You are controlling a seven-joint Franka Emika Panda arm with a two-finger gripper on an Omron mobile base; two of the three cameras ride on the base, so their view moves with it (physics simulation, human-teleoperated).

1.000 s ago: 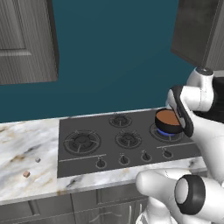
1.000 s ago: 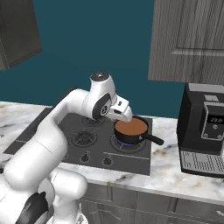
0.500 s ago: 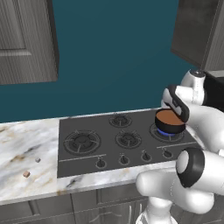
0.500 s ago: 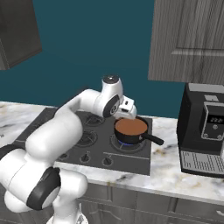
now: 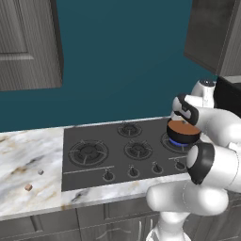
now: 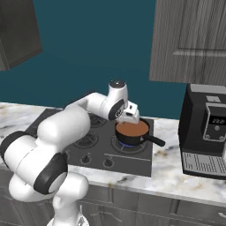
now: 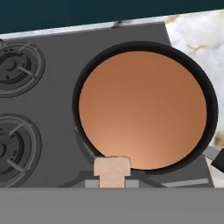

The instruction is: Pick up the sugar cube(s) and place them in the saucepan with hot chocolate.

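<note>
My gripper (image 7: 112, 171) is nearly closed, pinching a pale sugar cube (image 7: 112, 169) between its tips. It hangs above the saucepan (image 7: 144, 109) on the right-hand burner of the stove (image 7: 48, 61), at the pan's near rim, not over its middle. The brown hot chocolate (image 7: 142, 109) lies just ahead of the cube, so I judge I need a slight reach forward before letting go. Two more tiny cubes, one greyish (image 5: 40, 172) and one brown (image 5: 28, 187), sit on the tabletop (image 5: 23, 155) left of the stove.
</note>
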